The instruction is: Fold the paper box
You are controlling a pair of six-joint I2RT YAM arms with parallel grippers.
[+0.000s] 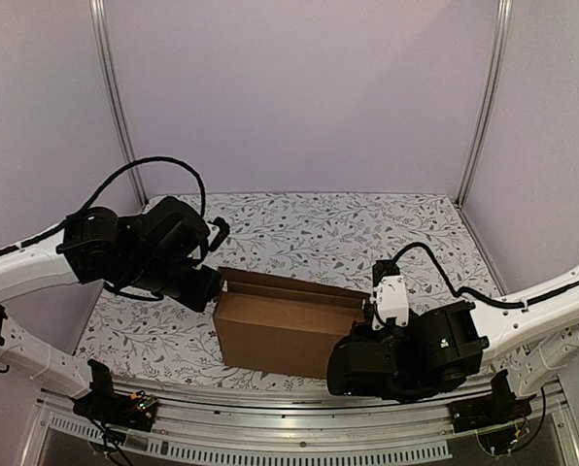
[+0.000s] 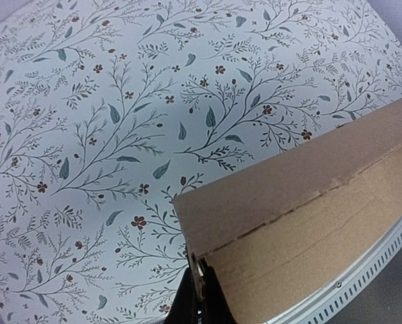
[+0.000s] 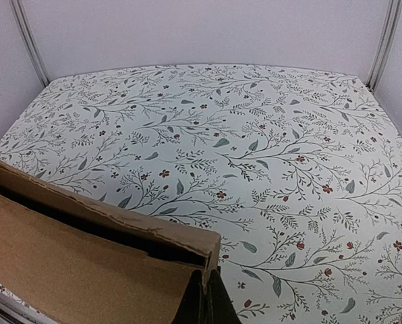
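The paper box (image 1: 285, 330) is a plain brown cardboard shape standing between the two arms, its broad front panel facing the near edge. My left gripper (image 1: 215, 284) is shut on the box's left end; in the left wrist view the black fingers (image 2: 214, 300) pinch the cardboard edge (image 2: 202, 271) below a perforated crease. My right gripper (image 1: 365, 330) is shut on the right end. In the right wrist view its fingers (image 3: 218, 304) clamp the corner of the paper box (image 3: 73, 270), where a dark gap shows between two cardboard layers.
The floral-patterned table (image 1: 319, 233) stretches behind the box toward the pale back wall. A metal rail (image 1: 270, 427) runs along the near edge, also seen as a metal rail (image 2: 363, 270) under the box. Upright metal posts (image 1: 484, 97) frame the booth.
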